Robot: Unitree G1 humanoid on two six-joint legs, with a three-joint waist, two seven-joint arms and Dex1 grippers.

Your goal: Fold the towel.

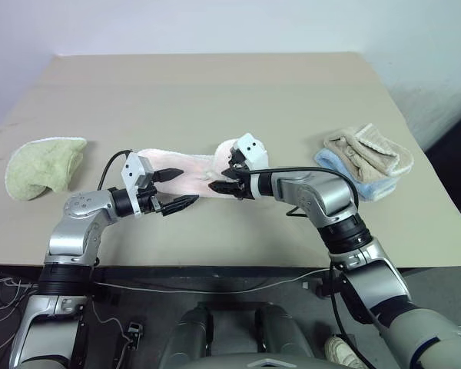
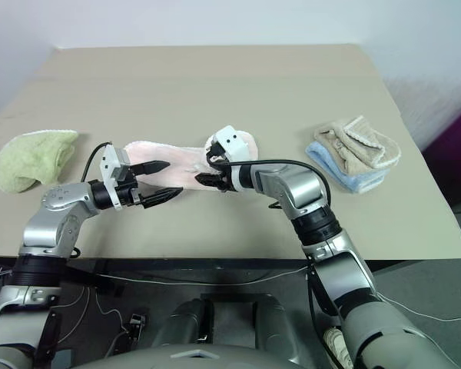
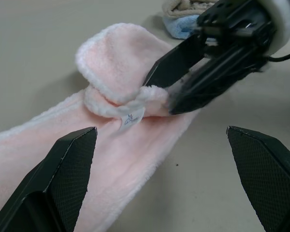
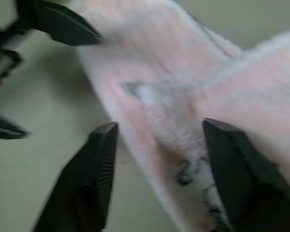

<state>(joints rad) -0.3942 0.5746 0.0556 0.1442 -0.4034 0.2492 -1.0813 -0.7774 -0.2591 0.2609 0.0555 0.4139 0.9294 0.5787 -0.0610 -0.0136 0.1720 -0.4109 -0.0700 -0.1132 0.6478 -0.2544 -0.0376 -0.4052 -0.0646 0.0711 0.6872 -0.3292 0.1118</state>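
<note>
So the pink towel [image 1: 186, 174] is lying as a long strip near the front-middle of the tan surface [image 1: 215, 92], and its right end is flipped back over itself into a little rounded flap. In the left wrist view you can see the white edging bunched up right where that flap meets the strip, with the small white tag [image 3: 131, 119] sticking out of the bunch. The right tool [image 1: 224, 172] is right at that folded end, fingers spread apart with towel between and under them, one finger on each side of the bunched bit. Doesn't look clamped on anything; the gap is clearly visible in its own wrist view, and the dark embroidered mark [image 4: 191, 170] shows between the fingers. The left tool [image 1: 177, 189] is at the other end of the strip, jaws wide open, holding nothing, pointing along the towel toward the right one. Off to the left there's a light green towel [image 1: 42, 164], and on the right a beige and blue folded towels pile [image 1: 367, 159], both well apart from the pink one
</note>
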